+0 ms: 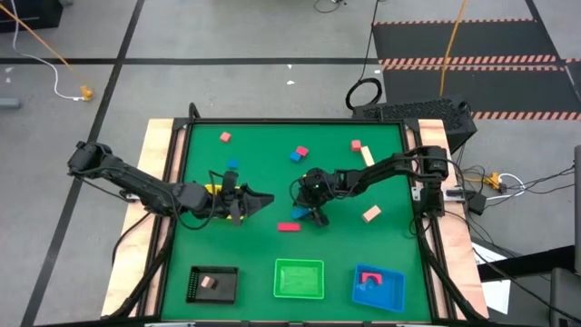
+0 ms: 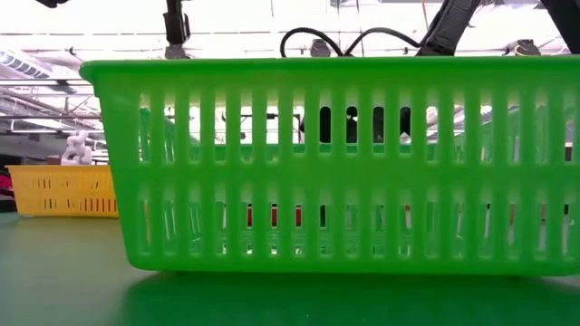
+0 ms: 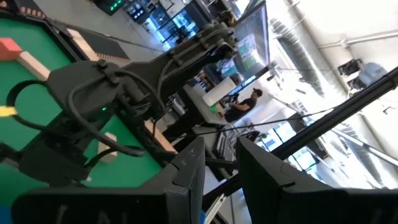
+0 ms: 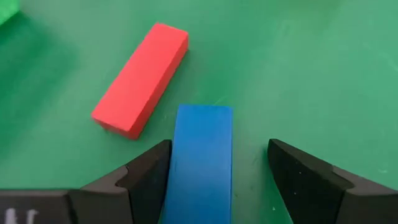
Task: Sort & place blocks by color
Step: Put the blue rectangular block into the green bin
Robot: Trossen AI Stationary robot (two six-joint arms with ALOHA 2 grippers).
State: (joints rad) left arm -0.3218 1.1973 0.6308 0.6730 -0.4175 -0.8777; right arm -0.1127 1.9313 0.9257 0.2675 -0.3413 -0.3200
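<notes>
The right gripper [image 4: 217, 168] stood open around a blue bar [image 4: 200, 165] on the table [image 4: 311, 74], one finger touching it, a red bar [image 4: 142, 79] just beside. The left gripper [image 1: 243, 205] hung mid-table; whether it was clenched I couldn't tell.

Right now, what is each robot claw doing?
Left gripper: holding nothing visible; open or shut cannot be told.
Right gripper: open, fingers either side of a blue block, not gripping yet.

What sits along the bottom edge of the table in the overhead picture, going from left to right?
Black tray holding a pale block → green tray, nothing visible in it → blue tray holding a pink piece.
</notes>
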